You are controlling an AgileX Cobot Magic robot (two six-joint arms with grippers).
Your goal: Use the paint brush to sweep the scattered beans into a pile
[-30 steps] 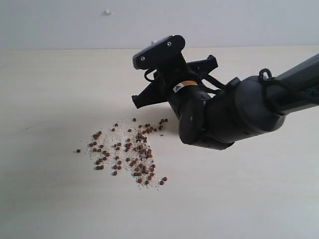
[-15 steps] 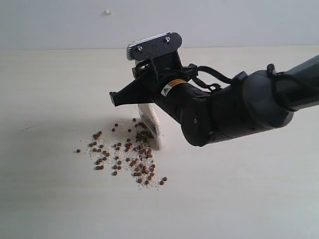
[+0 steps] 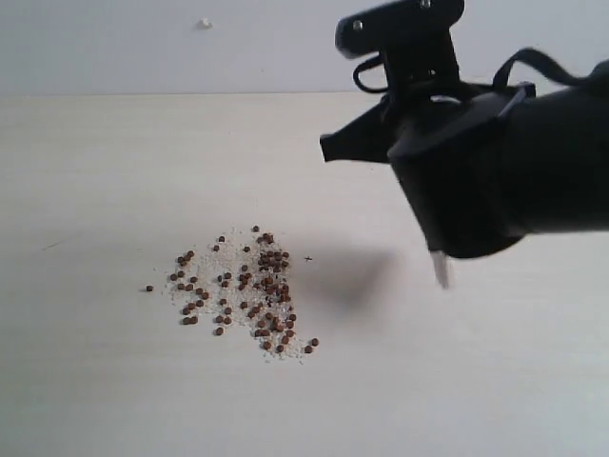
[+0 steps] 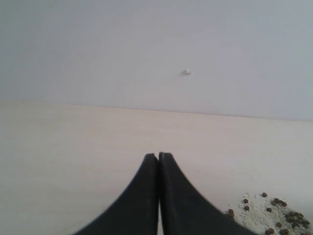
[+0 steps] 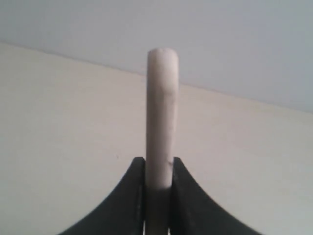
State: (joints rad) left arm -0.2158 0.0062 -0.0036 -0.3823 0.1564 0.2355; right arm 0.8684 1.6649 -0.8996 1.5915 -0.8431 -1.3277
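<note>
right gripper clamps paint brush | beans well apart

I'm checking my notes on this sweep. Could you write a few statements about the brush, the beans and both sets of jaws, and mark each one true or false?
1. The right jaws are clamped on the paint brush. True.
2. The brush's bristles rest on the beans. False: in the exterior view the brush hangs off to their right, clear of them.
3. The left jaws hold a bean. False: they are shut with nothing between them.
4. The beans lie among whitish crumbs on the pale table. True.
</note>
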